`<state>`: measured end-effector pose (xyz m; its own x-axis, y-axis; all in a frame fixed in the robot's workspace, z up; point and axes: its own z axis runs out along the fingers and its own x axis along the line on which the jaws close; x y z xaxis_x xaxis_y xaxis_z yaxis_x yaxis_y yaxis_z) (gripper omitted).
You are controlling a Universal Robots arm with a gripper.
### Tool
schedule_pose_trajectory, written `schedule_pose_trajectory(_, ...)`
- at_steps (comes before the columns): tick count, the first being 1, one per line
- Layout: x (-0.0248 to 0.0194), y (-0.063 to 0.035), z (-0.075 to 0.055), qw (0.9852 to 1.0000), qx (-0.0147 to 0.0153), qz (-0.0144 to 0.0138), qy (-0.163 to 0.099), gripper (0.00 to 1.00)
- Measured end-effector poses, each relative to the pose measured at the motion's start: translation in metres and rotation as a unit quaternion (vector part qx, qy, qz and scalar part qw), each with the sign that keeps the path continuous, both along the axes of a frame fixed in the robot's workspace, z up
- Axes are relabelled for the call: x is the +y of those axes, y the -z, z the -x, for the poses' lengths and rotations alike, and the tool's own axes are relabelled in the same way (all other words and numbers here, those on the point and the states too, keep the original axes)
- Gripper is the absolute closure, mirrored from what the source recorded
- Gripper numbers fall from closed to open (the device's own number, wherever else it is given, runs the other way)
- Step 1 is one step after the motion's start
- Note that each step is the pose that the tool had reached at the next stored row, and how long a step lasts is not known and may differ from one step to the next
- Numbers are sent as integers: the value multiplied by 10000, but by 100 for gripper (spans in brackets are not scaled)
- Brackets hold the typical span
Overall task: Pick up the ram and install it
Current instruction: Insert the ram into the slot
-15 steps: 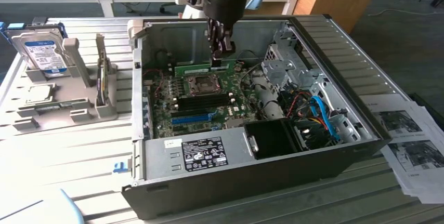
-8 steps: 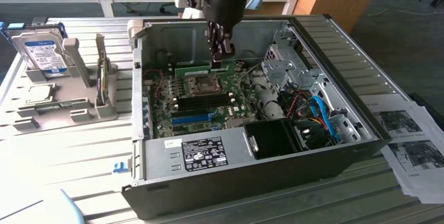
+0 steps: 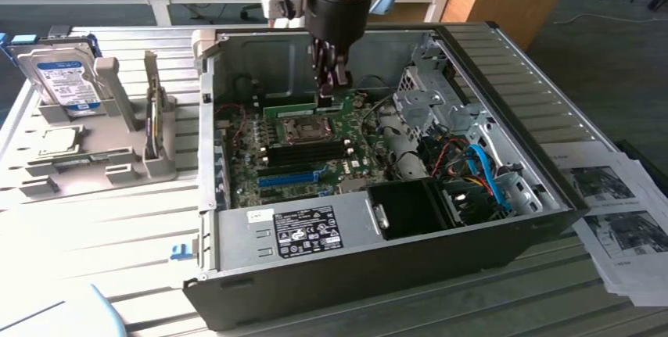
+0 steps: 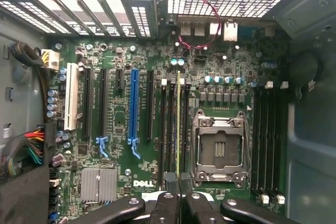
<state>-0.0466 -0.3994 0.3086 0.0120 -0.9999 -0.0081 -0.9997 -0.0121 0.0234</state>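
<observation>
Inside the open computer case [image 3: 240, 235] on the worktop [image 3: 105, 227], the hand [image 3: 333, 96] hangs low over the motherboard [image 3: 250, 188], its fingers pressed together and clamped on the ram [image 3: 290, 107]. On the exterior view's clock face the ram lies at twelve o'clock of the CPU socket [image 3: 303, 127], showing as a thin green strip toward nine o'clock of the fingertips. The wrist view looks down on its top edge, a pale line running lengthwise along the dark memory slots [image 4: 169, 129] just beside the socket. Whether it is seated or only lined up above a slot I cannot tell. The silver hard drive [image 3: 65, 79] stands in a grey holder [image 3: 115, 169] at nine o'clock of the case, well apart. I judge the ram light and stiff but fragile: a thin board that could crack if twisted, with chips and contacts best left untouched. The sound hold looks to be a pinch on the flat faces near the top edge, so that force runs straight down the board.
</observation>
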Motion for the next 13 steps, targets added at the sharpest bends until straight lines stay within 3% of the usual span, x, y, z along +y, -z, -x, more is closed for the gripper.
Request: schedule_pose_trajectory(13,0,125,0,10000,0,0,0,89)
